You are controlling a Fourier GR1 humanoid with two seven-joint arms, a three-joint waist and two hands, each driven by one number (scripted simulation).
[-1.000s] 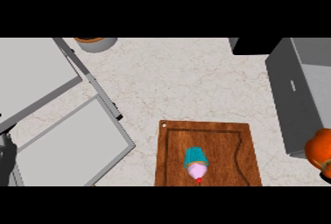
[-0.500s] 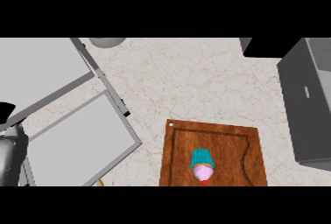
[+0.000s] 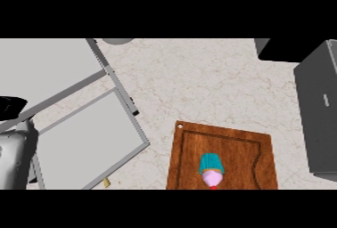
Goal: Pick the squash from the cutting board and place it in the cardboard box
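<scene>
A brown wooden cutting board [image 3: 244, 147] lies at the lower middle of the head view. On its near part rests a small object with a teal top and a pink lower end [image 3: 211, 171]; nothing touches it. My left hand [image 3: 10, 107] shows as a black shape at the left edge, above its grey forearm [image 3: 13, 160], far left of the board. Large grey panels with pale rims [image 3: 85, 133], possibly the box's flaps, spread between that arm and the board. My right hand is not visible.
A tall grey appliance [image 3: 319, 111] stands along the right edge. A dark block [image 3: 283, 49] sits at the top right and a round grey rim [image 3: 118, 41] at the top. Speckled counter [image 3: 197, 84] lies between the panels and the appliance.
The view has shifted: the board and panels sit further right in the picture. The orange object at the right edge has left the view. My left forearm and hand now show more at the left.
</scene>
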